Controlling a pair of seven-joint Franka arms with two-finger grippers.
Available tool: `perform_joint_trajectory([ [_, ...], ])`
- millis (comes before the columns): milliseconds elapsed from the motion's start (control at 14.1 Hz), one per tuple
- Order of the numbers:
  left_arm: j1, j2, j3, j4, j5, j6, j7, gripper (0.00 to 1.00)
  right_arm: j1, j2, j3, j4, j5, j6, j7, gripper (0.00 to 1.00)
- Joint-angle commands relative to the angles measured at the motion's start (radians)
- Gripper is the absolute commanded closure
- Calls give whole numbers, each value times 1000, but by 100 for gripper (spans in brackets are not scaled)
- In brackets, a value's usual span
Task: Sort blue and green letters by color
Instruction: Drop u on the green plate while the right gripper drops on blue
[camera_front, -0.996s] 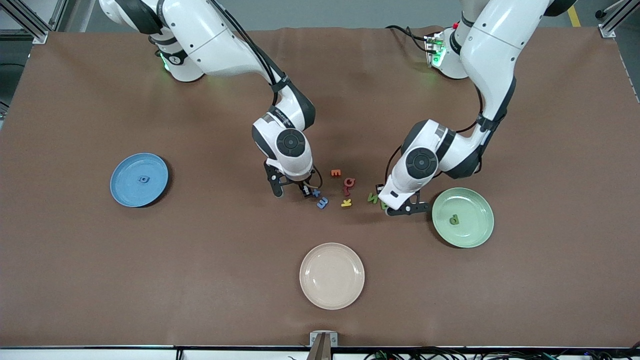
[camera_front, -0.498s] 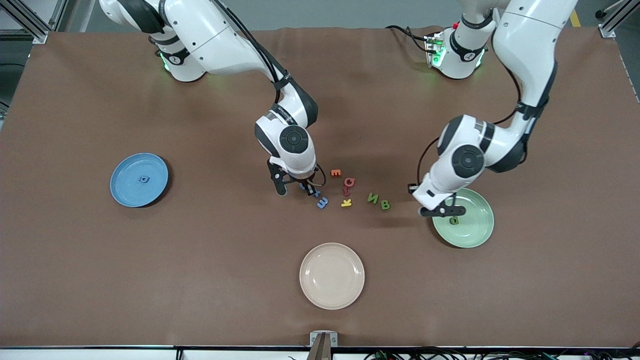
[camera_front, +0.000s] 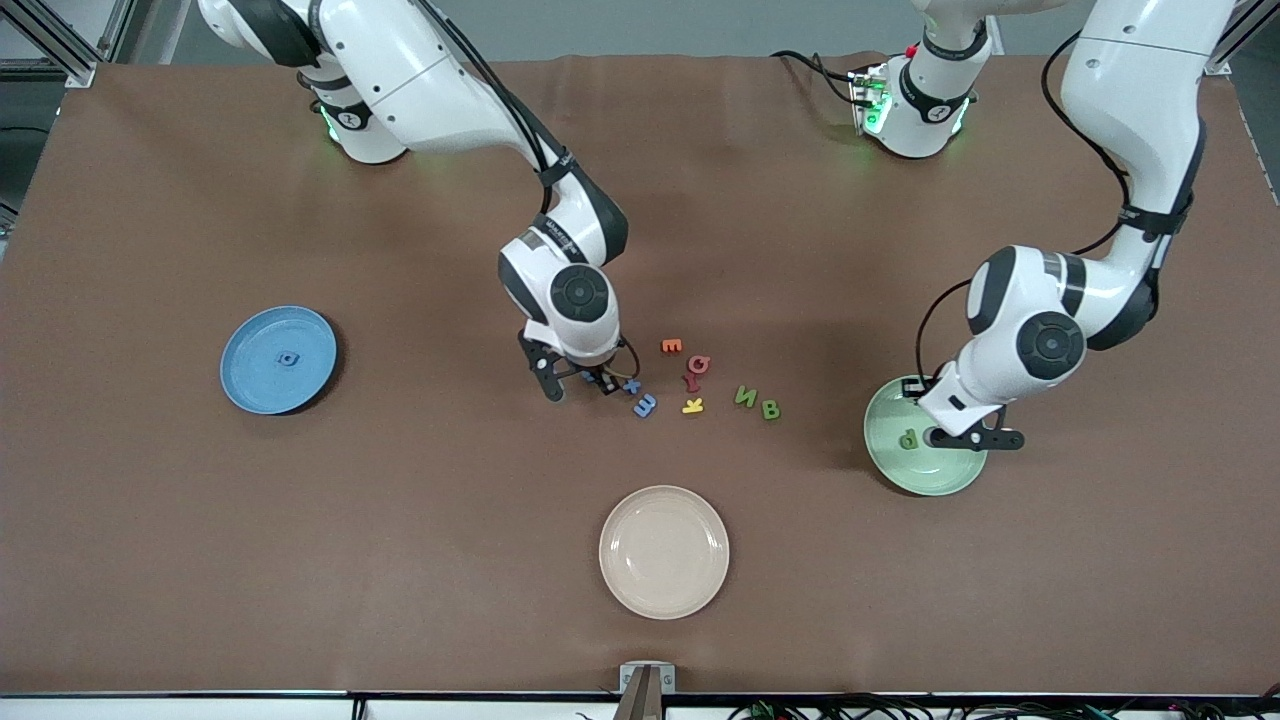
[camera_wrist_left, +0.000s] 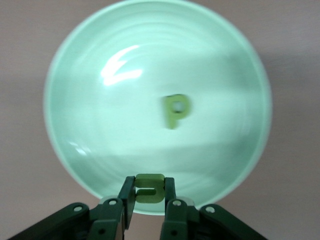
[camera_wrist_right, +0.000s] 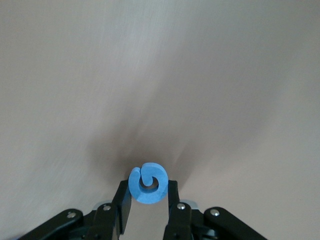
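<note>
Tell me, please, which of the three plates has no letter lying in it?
The beige round plate, nearest the front camera; the blue plate and the green plate each hold a letter.

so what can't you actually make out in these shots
- Front view: the green letter held in the left gripper over the green plate is hidden by the wrist; only the left wrist view shows it.
- Front view: the blue letter in the right gripper is hidden by the fingers.
- Blue plate: the piece on it is too small to read.
</note>
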Motion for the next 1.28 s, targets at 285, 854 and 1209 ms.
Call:
perform_joint_trajectory([
  [285,37,29,-10,18,71,29,4,77,-255,-433,11,-410,-8,-90,-583,100],
  [854,23,66,-10,38,69,91,-13,44,-585,-666,11,-794,-33,138,-1155,100],
  [1209,23,-6,-33,33,65,17,-19,0,-755,-651,11,-858,-33,287,-1416,100],
])
